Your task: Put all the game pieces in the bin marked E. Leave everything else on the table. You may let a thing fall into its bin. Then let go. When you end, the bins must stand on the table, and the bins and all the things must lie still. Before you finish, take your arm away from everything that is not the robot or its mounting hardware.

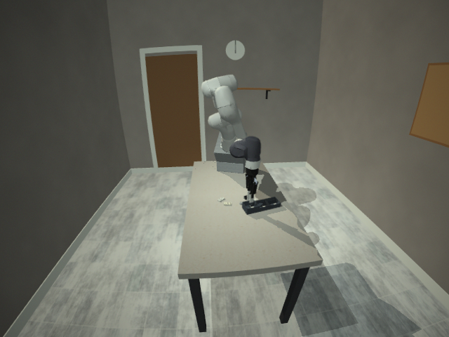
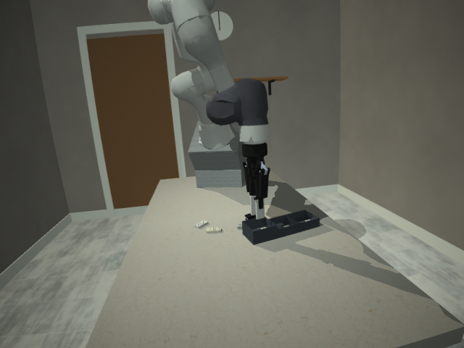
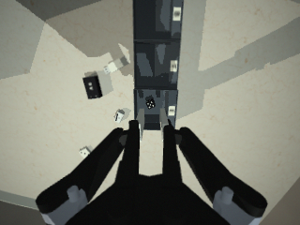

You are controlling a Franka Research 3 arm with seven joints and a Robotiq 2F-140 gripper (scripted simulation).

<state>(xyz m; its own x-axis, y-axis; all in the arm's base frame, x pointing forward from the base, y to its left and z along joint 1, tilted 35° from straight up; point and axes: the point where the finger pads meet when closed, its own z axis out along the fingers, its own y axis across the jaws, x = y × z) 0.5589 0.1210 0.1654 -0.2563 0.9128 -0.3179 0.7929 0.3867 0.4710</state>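
Note:
My gripper (image 1: 250, 200) (image 2: 256, 214) (image 3: 152, 115) is partly open with nothing between its fingers, just above the end compartment of the dark three-part bin row (image 1: 262, 208) (image 2: 284, 229) (image 3: 156, 88). A black die (image 3: 150, 103) with white dots lies in that compartment. The compartment's label (image 3: 172, 111) is too blurred to read surely. A small white piece (image 3: 119, 115) (image 2: 239, 226) lies beside the bins. Another white piece (image 3: 84, 151) lies farther off, partly hidden by the gripper. Two pale pieces show in the top and exterior views, one (image 1: 221, 199) (image 2: 201, 223) behind the other (image 1: 227, 203) (image 2: 214, 229).
A black block (image 3: 92, 86) with pale marks and a whitish stick-like thing (image 3: 114, 66) lie on the robot's side of the bins. The two other compartments, one in the middle and one at the far end, carry labels too. The bins stand on the table (image 1: 231, 246) (image 2: 209, 292).

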